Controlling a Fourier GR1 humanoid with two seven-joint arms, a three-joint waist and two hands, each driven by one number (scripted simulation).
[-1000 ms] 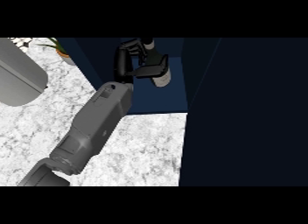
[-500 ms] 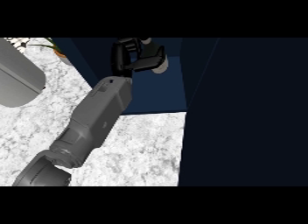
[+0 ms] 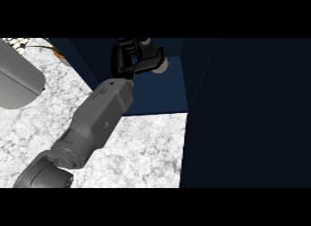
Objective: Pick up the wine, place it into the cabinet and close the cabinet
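Head view, looking steeply down: a grey forearm (image 3: 99, 115) crosses a white marbled counter (image 3: 142, 152) from the lower left. It ends in the black left hand (image 3: 132, 59), which is inside the dark blue opening of the cabinet (image 3: 166, 93) near the top of the picture. The hand's fingers are curled round the wine (image 3: 158, 67). Only a pale rounded bit of the wine shows past the thumb on the hand's right side. The rest is hidden, so I cannot tell whether it is upright or whether it rests on the cabinet floor. The right hand does not show. To the right, a tall, nearly black panel, probably the open door (image 3: 256, 114), fills that whole side and covers the counter's right part. At the left edge lies a big grey shape (image 3: 11, 79) with a rounded end, which I cannot identify, and a small plant (image 3: 55, 49) sits near the top left corner. A wine bottle is likely glass: stiff, heavy for its width, smooth enough to slip, and breakable if knocked on a hard edge. A hold round the body therefore seems safer than one at the thin neck. Room is narrow, with the opening's slanting left wall just beside the wrist and the door's edge near on the right. The hand would best back out straight along the forearm's line, over bare counter, before swinging the door.
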